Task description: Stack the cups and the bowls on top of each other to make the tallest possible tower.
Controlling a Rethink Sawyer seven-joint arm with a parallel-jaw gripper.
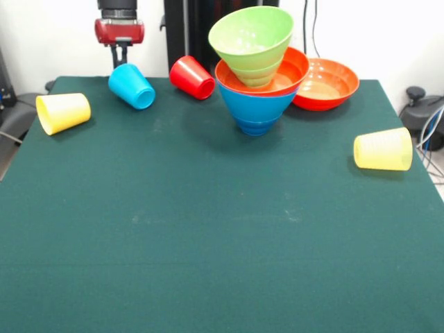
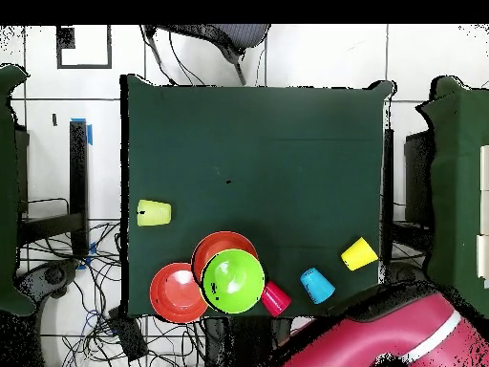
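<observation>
The tower stands at the back of the table: a big blue bowl (image 1: 255, 111) at the bottom, an orange-red bowl (image 1: 295, 69) in it, then a big green bowl (image 1: 251, 38) tilted on top. From above its green top (image 2: 233, 280) shows. A second orange-red bowl (image 1: 327, 83) (image 2: 177, 291) sits beside it. All cups lie on their sides: yellow (image 1: 62, 112) (image 2: 358, 253), light blue (image 1: 132, 86) (image 2: 316, 285), red (image 1: 192, 77) (image 2: 277, 299), ribbed pale yellow (image 1: 383, 148) (image 2: 153, 212). My gripper (image 1: 120, 59) hangs just behind the light blue cup. The small dark blue bowl is hidden.
The green table (image 1: 208, 243) (image 2: 258, 143) stretches wide in front of the objects. My red arm (image 2: 382, 334) lies over the table's corner in the overhead view. Cables and a chair base surround the table.
</observation>
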